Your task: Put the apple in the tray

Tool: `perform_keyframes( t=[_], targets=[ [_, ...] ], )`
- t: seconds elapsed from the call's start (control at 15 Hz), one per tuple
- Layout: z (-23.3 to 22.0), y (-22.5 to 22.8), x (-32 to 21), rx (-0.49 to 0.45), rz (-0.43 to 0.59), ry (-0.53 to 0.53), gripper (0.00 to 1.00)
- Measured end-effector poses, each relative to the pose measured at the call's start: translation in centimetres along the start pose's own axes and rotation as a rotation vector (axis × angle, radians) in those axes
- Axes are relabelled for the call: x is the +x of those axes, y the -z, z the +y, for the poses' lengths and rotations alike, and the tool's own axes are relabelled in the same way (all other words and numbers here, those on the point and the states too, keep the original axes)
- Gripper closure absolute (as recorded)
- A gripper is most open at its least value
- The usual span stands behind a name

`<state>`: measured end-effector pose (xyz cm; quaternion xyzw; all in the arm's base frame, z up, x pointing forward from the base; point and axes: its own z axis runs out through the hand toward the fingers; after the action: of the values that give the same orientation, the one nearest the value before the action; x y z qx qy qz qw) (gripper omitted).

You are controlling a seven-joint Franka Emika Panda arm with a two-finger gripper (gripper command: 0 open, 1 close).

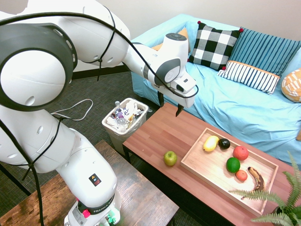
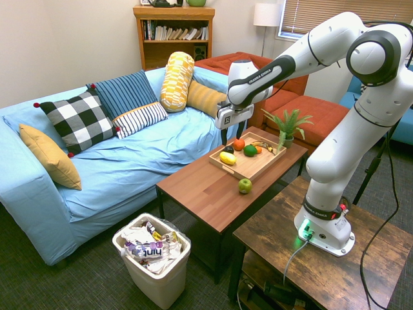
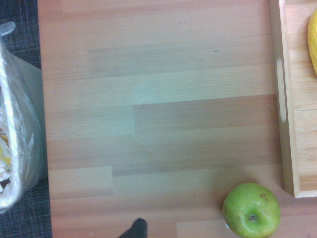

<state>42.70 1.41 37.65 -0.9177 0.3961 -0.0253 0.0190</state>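
Apple [image 1: 170, 158] sits on worktop [image 1: 151, 130], outside tray [image 1: 191, 149]. Pincer [image 1: 170, 104] spread wide, nothing in it. Grabbing, carrying, dropping in all left.

We see a yellow-green apple [image 1: 170, 158], pale wood tray [image 1: 202, 163], reddish-brown striped table [image 1: 155, 136], light blue sofa [image 2: 129, 174], black-and-white checked pillow [image 2: 80, 121], dark green round fruit [image 1: 233, 165], red-orange fruit [image 1: 241, 152].

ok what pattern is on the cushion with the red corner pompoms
black and white check, clearest in the first exterior view
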Motion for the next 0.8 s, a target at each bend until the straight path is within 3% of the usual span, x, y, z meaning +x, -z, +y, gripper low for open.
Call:
perform_keyframes(
  t=[0.4, 0.8],
  targets=[
    [1.1, -1.9, 0.8, -0.075, 0.017, -0.101, 0.0],
    [6.1, -10.9, -0.6, -0.14, -0.053, -0.19, 0.0]
  ],
)
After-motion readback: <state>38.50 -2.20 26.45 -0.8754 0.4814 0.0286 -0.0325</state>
